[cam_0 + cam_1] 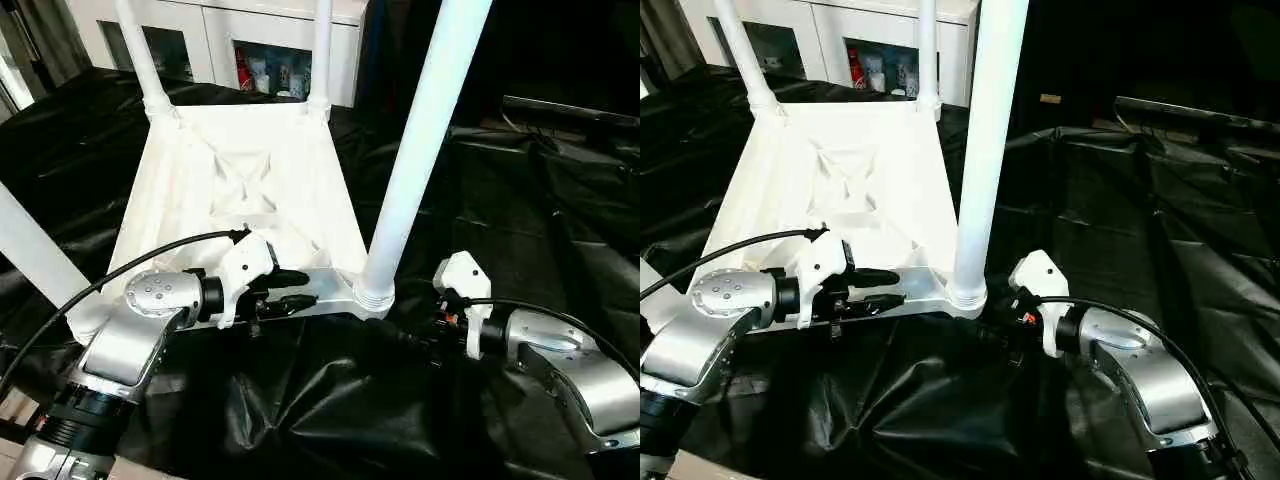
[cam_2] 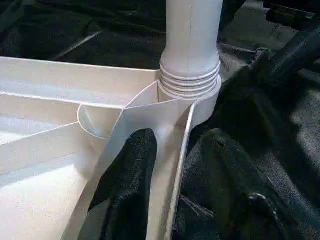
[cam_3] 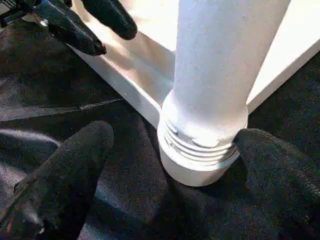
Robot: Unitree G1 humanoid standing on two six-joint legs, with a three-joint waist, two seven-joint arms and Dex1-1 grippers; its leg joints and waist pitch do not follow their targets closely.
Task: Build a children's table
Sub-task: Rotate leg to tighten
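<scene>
Table top: the white table top lies upside down on the black sheet, ribs facing up.
My left gripper: my left gripper straddles the near rim of the top, one finger inside the rim and one outside.
My right gripper: my right gripper is spread wide around the base of the near leg; one finger touches the socket, the other stands apart, so I hold nothing.
Legs: four white legs stand up from the corner sockets.
Room to move: the sheet is bare and crinkly to my right.
Room: a white cabinet stands behind, with small things I cannot make out inside.
</scene>
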